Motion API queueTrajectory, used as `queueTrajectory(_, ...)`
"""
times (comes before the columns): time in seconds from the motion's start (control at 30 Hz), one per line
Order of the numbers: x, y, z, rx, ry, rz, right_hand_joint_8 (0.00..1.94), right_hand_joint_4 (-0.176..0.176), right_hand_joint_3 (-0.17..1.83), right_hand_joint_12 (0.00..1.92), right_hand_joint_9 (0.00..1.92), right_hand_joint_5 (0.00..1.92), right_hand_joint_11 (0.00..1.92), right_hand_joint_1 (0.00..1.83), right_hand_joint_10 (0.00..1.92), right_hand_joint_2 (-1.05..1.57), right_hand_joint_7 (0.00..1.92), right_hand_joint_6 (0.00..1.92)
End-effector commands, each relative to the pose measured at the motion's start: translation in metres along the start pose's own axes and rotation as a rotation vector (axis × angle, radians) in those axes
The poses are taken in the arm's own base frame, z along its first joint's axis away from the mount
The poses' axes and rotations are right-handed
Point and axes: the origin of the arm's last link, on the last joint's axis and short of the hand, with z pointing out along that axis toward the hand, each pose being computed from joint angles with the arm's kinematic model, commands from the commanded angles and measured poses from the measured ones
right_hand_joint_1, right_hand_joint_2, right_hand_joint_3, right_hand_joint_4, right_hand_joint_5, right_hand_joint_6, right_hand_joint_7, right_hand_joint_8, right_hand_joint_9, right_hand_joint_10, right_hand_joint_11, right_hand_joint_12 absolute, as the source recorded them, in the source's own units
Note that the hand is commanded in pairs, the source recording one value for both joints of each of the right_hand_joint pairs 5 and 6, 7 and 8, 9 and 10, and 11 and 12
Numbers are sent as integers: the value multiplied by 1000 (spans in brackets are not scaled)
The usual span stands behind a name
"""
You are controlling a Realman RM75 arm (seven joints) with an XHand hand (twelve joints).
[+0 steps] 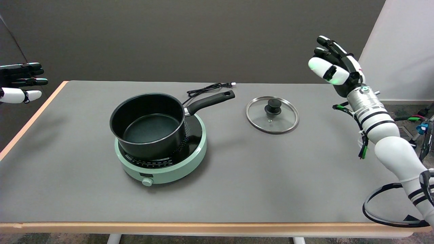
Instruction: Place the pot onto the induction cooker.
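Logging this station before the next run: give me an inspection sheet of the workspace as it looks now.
Surface: grey table with a wood-coloured edge.
Job's things: black pot sits on the green induction cooker, off-centre toward its left, handle pointing to the far right.
Clutter: glass lid lies flat on the table to the cooker's right.
Hands: right hand raised in the air, holding nothing, fingers apart.
Cables: black power cord behind the cooker; wiring along the right arm.
Surroundings: dark wall behind.
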Motion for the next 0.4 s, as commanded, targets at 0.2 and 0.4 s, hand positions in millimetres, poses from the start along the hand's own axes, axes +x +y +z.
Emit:
queueTrajectory(0.2, 9, 15, 6, -48, 70, 438, 224, 3, 978, 224, 224, 224, 224, 957, 224, -82, 224, 224)
queueTrajectory(0.4, 12, 16, 9, -57, 64, 369, 200, -2, 978, 200, 200, 200, 200, 974, 200, -121, 200, 200)
